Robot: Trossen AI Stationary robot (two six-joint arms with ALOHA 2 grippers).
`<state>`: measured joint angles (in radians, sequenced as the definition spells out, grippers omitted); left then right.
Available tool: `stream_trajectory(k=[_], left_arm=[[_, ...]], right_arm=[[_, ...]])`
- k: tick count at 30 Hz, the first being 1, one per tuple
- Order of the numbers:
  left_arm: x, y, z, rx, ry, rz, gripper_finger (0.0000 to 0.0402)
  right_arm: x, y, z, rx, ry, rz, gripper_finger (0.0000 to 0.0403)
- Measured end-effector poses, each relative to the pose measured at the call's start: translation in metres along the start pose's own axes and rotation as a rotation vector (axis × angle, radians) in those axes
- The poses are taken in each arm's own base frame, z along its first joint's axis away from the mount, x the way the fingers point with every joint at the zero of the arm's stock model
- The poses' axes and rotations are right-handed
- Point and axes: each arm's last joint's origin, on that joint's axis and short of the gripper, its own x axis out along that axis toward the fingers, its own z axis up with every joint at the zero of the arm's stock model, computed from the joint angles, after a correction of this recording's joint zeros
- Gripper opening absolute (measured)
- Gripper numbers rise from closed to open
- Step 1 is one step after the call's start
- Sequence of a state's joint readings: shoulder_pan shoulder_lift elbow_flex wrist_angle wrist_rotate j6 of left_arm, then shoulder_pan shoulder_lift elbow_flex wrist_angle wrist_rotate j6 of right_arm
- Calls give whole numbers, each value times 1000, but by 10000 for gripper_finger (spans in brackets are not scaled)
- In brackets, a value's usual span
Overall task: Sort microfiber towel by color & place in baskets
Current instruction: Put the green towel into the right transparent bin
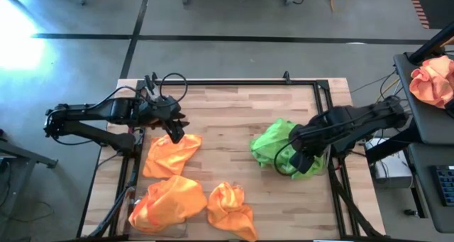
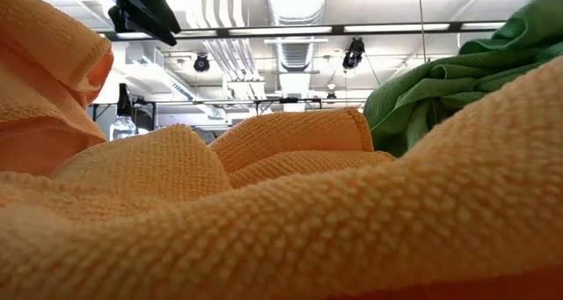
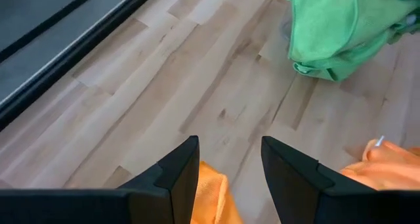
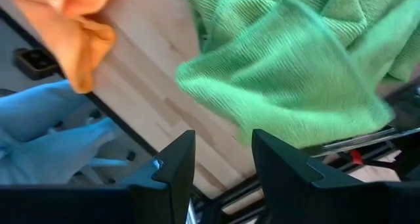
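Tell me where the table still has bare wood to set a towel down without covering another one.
Free: the back strip of the table, between the left gripper and the green towels, and the front patch right of the small orange towel, below the green pile. Crowded: the front-left, where three orange towels nearly touch, and the right edge, where the right gripper sits over the green pile.

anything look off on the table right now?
Yes: a crumpled orange microfiber towel lies loose on the wooden table, outside any basket. Another orange cloth sits right against the low camera, blocking most of that view.
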<state>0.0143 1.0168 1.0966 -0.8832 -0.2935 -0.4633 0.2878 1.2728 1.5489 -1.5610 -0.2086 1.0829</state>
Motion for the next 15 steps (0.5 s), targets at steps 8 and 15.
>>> stream_trajectory(k=[8, 15], left_arm=[[-1, -1, -10, 35, 154, -118, 149], [1, 3, -29, 73, 302, -77, 149]], right_arm=[[-17, 13, 8, -51, -225, 105, 136], [-27, 33, 23, -172, -547, 206, 128]])
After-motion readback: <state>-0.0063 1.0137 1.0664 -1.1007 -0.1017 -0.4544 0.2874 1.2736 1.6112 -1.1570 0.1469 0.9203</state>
